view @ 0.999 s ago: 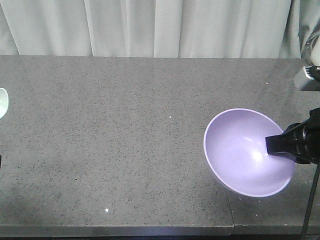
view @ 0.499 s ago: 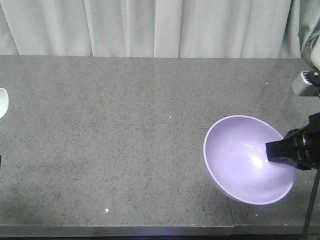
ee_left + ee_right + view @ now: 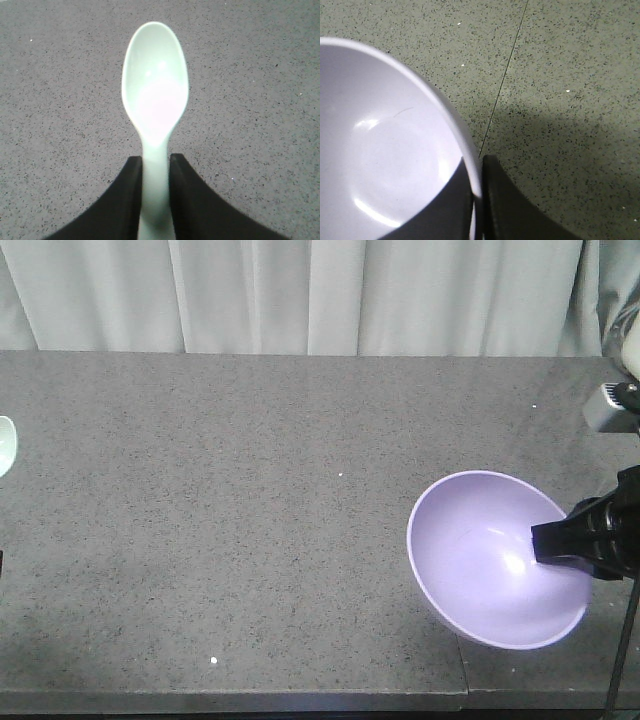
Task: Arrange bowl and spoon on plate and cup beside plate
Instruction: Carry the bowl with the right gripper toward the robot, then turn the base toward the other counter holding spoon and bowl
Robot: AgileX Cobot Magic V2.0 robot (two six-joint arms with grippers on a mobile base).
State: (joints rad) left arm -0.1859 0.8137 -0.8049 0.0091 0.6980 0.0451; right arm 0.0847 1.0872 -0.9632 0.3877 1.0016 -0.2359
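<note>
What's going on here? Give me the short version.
Both arms have something in hand. The left gripper is shut on the handle of the green spoon, held over the grey table. The right gripper pinches the rim of the purple bowl, one finger inside and one outside. In the front view the bowl sits near the right end of the table and looks tilted.

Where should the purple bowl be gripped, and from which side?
Grip the bowl by its thin rim, one finger inside and one outside, from the right arm's side. It looks too wide to span, and the right gripper pinches it so.
</note>
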